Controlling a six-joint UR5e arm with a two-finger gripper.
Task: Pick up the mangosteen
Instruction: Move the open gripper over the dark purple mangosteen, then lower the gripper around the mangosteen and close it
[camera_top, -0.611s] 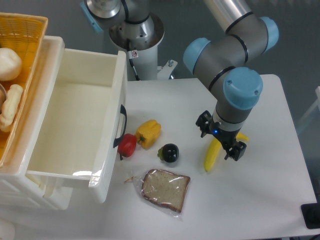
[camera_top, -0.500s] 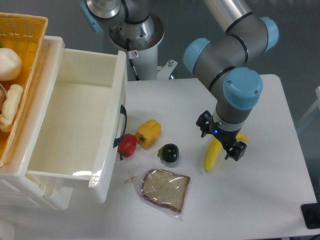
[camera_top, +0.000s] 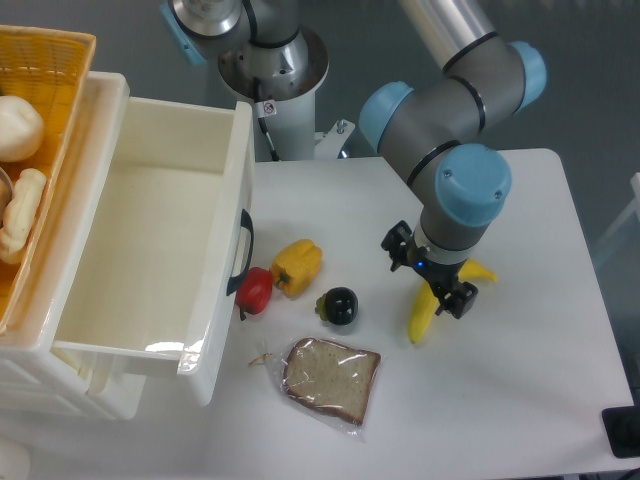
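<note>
- Locate the mangosteen at lower centre of the frame, resting on the table. It sits just right of the red pepper, below and right of the yellow pepper, and just above the bagged bread.
- Note the gripper right of centre, poised over the banana. Its jaws stand apart and hold nothing.
- Treat this as the governing relation: the mangosteen lies to the left of the gripper and slightly lower in the frame, with bare table between them. You need a leftward traverse, then a descent.
- Disregard grasp axis: the fruit is round, with no long axis.
- Check the drawer at left: it is pulled open and appears to hold nothing.
- Check the basket at upper left: it holds pale rounded items, possibly bread rolls; it is cropped, so you cannot confirm.
</note>
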